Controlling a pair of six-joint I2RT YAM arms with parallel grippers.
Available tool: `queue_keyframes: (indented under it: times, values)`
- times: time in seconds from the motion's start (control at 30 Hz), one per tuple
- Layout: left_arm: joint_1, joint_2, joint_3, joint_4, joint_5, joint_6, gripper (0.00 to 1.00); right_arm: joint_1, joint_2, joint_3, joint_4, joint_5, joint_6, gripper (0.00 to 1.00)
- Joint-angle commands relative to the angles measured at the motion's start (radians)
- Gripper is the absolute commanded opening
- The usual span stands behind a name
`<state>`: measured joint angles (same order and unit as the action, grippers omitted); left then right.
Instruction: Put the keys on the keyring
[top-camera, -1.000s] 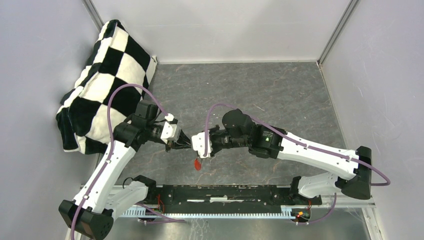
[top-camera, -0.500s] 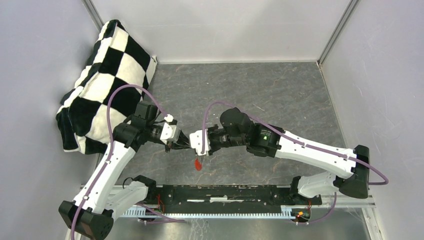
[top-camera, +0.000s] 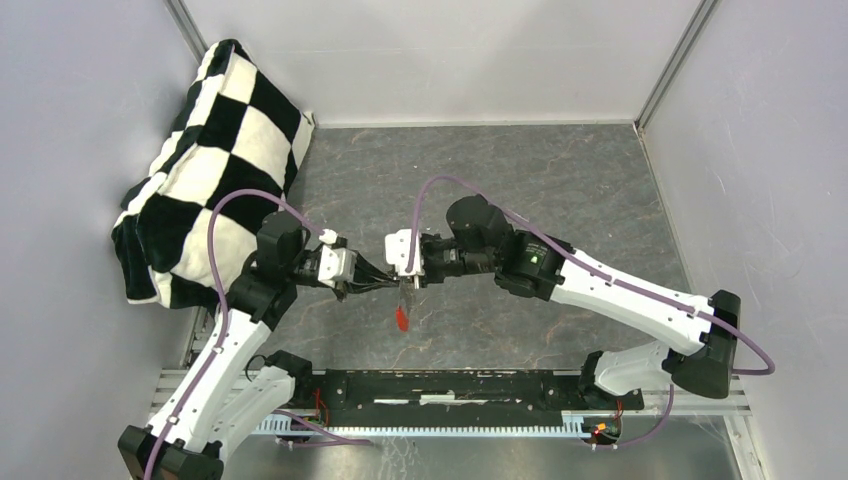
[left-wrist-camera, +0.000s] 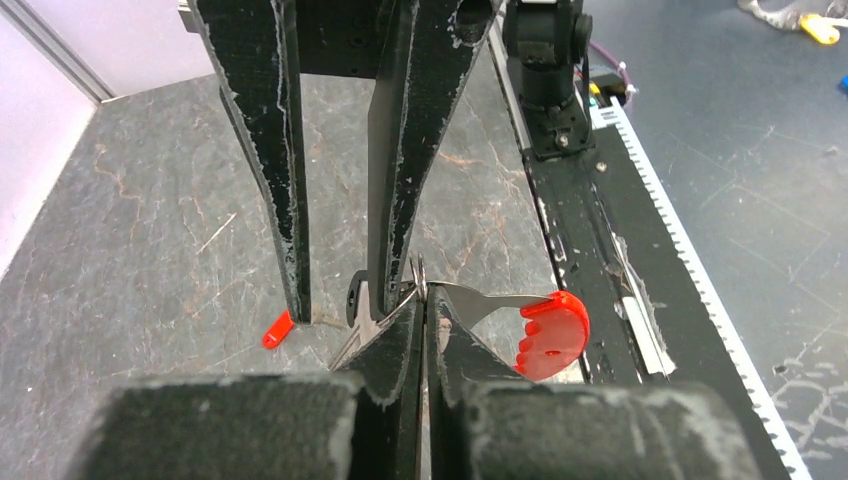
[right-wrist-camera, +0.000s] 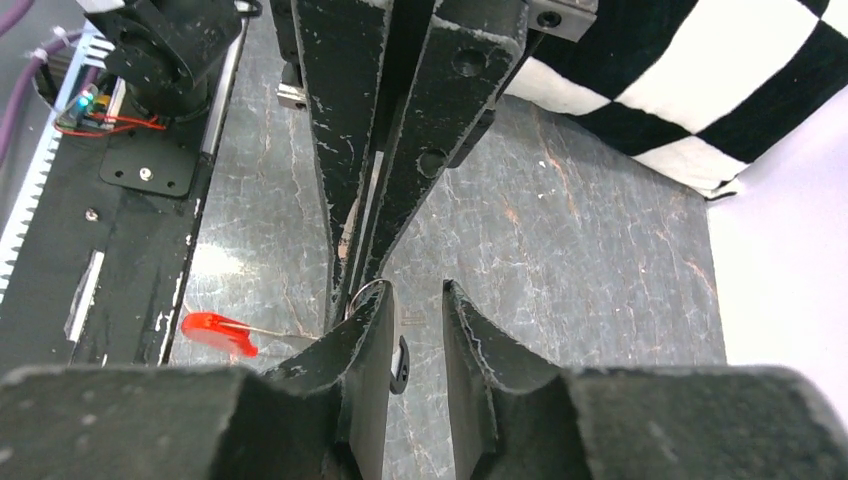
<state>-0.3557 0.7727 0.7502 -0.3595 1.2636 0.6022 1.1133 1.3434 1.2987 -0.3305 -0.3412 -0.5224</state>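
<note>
A dark grey, marble-veined surface (top-camera: 560, 190) sits between plain pale walls (top-camera: 450, 50), with metal posts (top-camera: 677, 60) at the far corners. A black-and-white checkered cushion (top-camera: 215, 140) leans against the left wall.

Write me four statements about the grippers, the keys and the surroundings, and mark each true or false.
1. The left gripper is shut on the keyring. True.
2. The right gripper is clamped shut. False: its jaws stand apart, with bare table showing between them.
3. The red-headed key lies loose on the table. False: it hangs from the keyring that the left gripper holds.
4. A black-and-white checkered cushion lies on the left arm's side. True.
</note>
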Motion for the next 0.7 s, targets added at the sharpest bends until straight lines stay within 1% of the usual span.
queue_keyframes:
  times: [0.0,0.1,0.2,0.4,0.67]
  values:
    - [-0.014,-0.002,0.021,0.305,0.014,-0.208,0.02,-0.044,0.009,0.054,0.051,-0.169,0.087,0.31]
    - [-0.014,-0.005,0.024,0.282,0.020,-0.209,0.02,-0.098,0.019,0.088,0.001,-0.272,0.108,0.30]
    - [-0.014,-0.018,0.014,0.281,0.024,-0.210,0.02,-0.122,0.030,0.124,-0.068,-0.327,0.108,0.30]
    - [-0.014,-0.022,0.012,0.281,0.039,-0.208,0.02,-0.130,0.057,0.177,-0.163,-0.346,0.113,0.31]
    - [-0.013,-0.032,0.001,0.276,0.048,-0.205,0.02,-0.168,0.065,0.210,-0.165,-0.354,0.157,0.33]
